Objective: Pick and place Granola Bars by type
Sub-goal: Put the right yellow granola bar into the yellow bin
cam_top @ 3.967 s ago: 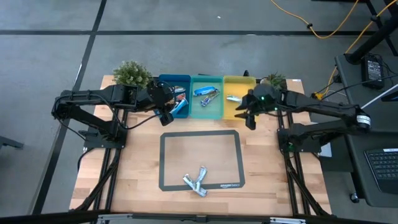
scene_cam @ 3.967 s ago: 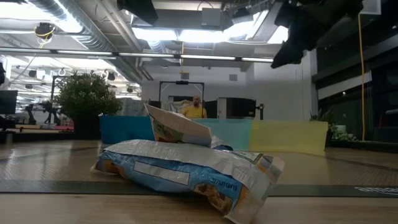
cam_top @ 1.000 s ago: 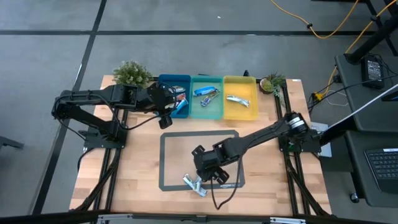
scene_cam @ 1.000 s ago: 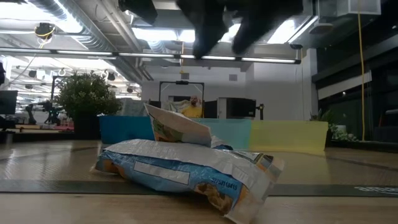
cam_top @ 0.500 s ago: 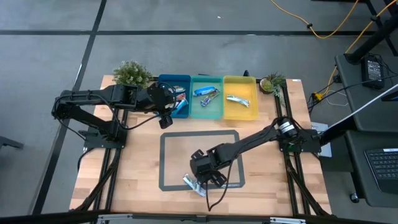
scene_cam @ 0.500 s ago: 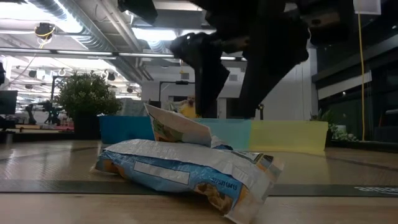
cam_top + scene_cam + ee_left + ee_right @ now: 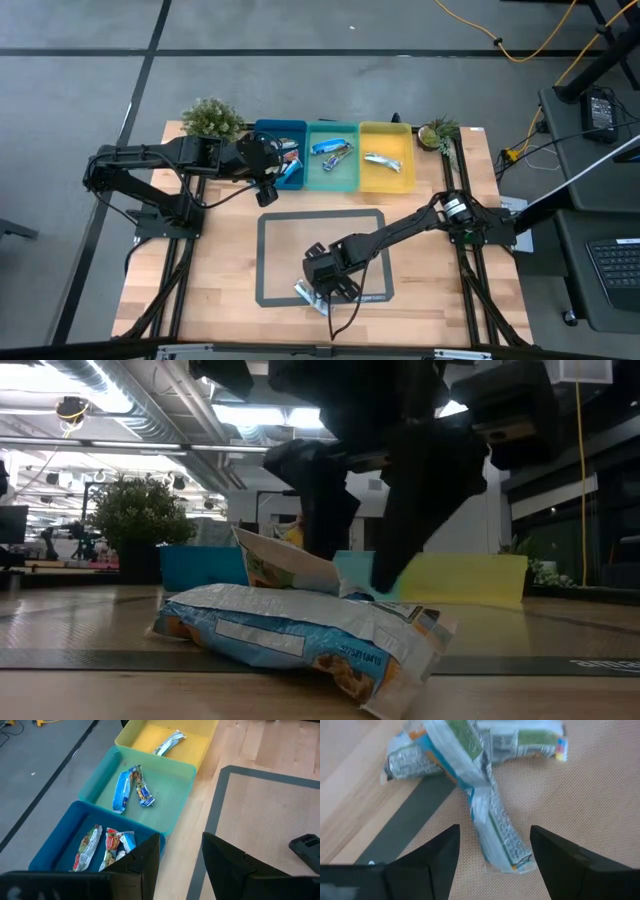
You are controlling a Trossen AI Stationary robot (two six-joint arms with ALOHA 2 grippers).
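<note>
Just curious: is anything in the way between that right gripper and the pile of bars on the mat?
Nothing: in the right wrist view the right gripper hangs open straight over the piled granola bars, with only bare mat and table around them.

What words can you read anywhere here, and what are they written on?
"amazonbasics": white print on the dark border of the mat, near its front edge; small, so partly a guess.
Granola bar wrappers on the mat: they carry print, but it is too blurred to read.
Bars in the bins: print too small to read.
Nothing else shows readable text.
</note>
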